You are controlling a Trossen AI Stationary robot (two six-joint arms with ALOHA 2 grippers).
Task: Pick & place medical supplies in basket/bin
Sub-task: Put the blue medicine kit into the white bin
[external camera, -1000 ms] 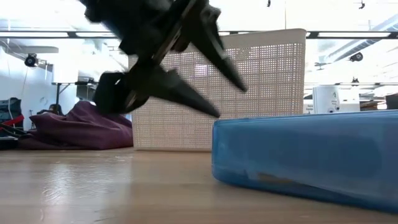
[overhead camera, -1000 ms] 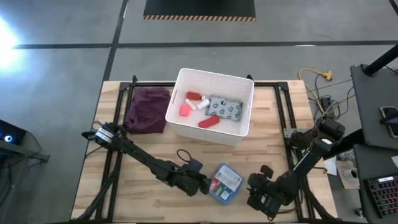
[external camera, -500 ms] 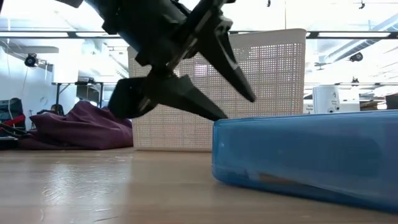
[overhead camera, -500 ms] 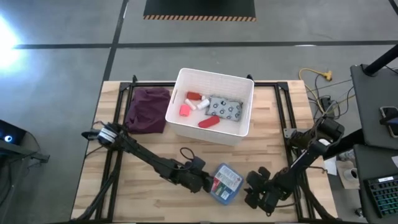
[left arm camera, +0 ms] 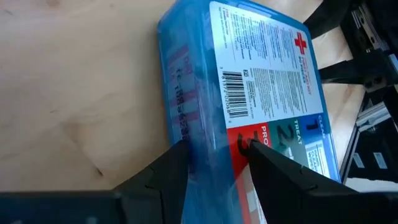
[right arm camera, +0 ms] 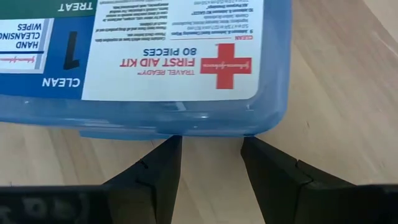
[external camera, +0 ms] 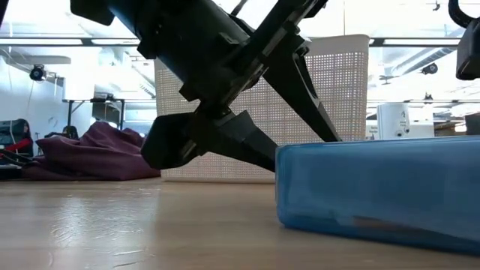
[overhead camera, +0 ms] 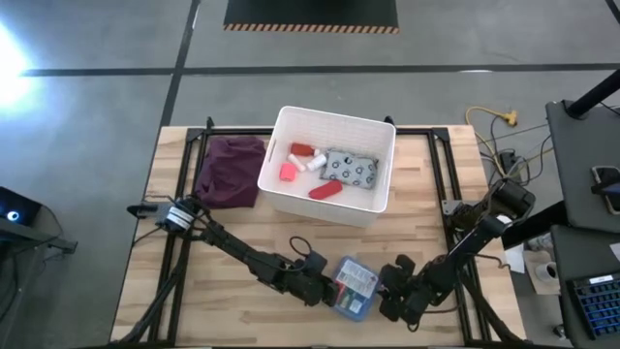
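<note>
The blue-white first-aid box [overhead camera: 356,283] [external camera: 375,187] lies flat on the table near its near edge. My left gripper [overhead camera: 327,289] [left arm camera: 214,149] is open at the box's left end, one finger low beside it and one over its lid. My right gripper [overhead camera: 387,291] [right arm camera: 211,138] is open at the box's right end, its fingertips right at the box's edge [right arm camera: 205,127]. The white bin [overhead camera: 334,116] [external camera: 330,90] stands farther back and holds a pink cube [overhead camera: 288,173], a red tube [overhead camera: 325,191], a grey-green packet [overhead camera: 351,169] and a red bottle [overhead camera: 303,150]. My left gripper comes slanting down from the table's left. Its lower finger [external camera: 247,146] meets the box's left side wall [left arm camera: 180,124], and its upper finger [left arm camera: 267,158] lies over the lid's label; whether that one touches, I cannot tell. The box rests flat on the table. My right gripper: I cannot tell whether its fingertips touch the box's edge.
A purple cloth [overhead camera: 230,172] [external camera: 97,154] lies left of the bin. Bare wood stretches between the bin and the box and to the box's left. Black frame rails run along both sides of the table.
My left gripper has moved right and down onto the box's left end, its upper finger now reaching over the lid. The box has slid a little toward the table's right. My right gripper has moved left toward the box.
</note>
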